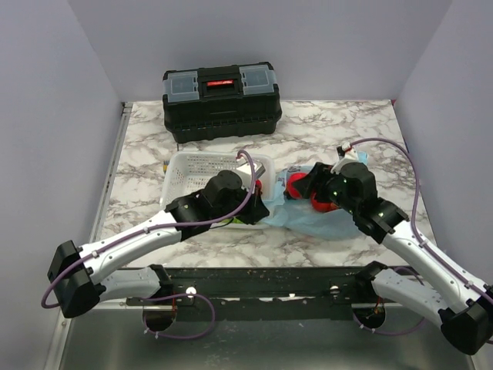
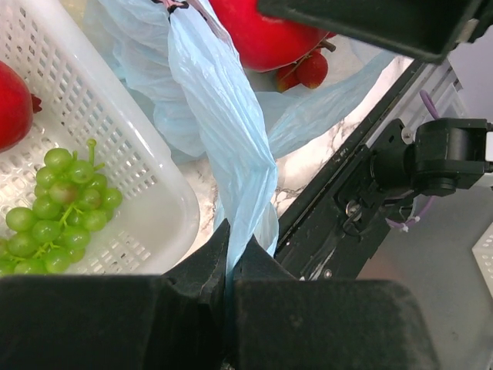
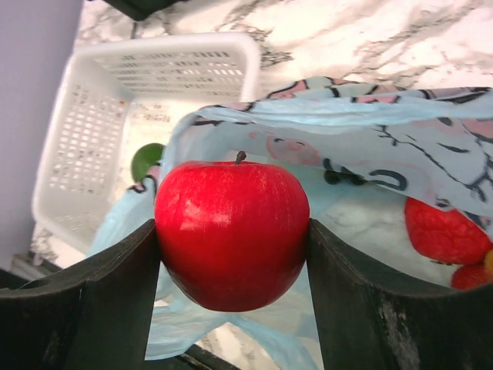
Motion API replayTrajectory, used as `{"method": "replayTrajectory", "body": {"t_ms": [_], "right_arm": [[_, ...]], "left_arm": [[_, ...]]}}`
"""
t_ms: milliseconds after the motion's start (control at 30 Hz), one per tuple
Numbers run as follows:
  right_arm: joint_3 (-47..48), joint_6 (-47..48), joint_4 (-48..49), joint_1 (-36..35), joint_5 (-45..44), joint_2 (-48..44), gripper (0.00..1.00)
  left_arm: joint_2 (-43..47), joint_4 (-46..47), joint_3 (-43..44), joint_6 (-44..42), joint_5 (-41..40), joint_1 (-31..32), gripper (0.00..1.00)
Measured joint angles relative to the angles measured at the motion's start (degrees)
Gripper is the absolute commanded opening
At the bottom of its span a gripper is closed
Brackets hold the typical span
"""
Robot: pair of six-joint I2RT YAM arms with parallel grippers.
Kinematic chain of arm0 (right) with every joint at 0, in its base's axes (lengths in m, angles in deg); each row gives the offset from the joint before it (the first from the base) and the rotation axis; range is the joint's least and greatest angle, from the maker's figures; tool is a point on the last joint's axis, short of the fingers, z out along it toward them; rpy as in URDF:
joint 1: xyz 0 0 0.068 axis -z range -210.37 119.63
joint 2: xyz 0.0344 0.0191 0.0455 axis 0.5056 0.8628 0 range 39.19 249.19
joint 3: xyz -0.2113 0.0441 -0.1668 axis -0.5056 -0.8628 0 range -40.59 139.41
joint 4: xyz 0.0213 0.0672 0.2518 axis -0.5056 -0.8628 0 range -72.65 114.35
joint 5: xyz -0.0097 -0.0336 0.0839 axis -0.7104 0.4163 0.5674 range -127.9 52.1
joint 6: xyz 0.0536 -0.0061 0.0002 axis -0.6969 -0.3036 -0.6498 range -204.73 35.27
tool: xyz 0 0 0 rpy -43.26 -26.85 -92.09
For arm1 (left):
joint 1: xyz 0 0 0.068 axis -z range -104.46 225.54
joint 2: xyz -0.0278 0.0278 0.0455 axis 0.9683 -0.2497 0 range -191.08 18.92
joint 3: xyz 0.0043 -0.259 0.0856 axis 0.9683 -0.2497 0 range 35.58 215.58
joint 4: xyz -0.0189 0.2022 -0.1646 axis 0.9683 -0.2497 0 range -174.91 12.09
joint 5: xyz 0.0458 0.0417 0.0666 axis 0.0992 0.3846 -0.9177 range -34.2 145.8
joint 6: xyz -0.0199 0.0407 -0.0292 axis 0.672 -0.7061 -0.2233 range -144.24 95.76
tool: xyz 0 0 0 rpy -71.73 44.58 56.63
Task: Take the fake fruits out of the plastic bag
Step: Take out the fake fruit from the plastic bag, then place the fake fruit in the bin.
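Right end effector (image 3: 233,235) clamps apple (image 3: 231,208), stem upward.

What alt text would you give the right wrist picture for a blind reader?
A red apple is clamped between two dark jaws, at the mouth of a light-blue plastic bag. More red fruit lies inside the bag; a white basket stands behind.

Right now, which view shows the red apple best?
Right wrist: the red apple shows whole, gripped by the right end effector. Top external gives a red sliver beside the arm; left wrist crops it.
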Motion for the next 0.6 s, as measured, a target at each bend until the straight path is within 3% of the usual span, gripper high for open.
{"method": "replayTrajectory", "body": {"t_ms": [333, 600], "right_arm": [[3.5, -2.5, 2.1, 0.0, 7.4, 0.7, 0.21], [8.7, -3.2, 7.9, 0.0, 12.2, 7.5, 0.18]], "left_arm": [[2.1, 3.3, -4.2, 0.9, 0.1, 0.0, 0.0], [2.5, 6.1, -5.7, 1.1, 1.8, 0.0, 0.0]]}}
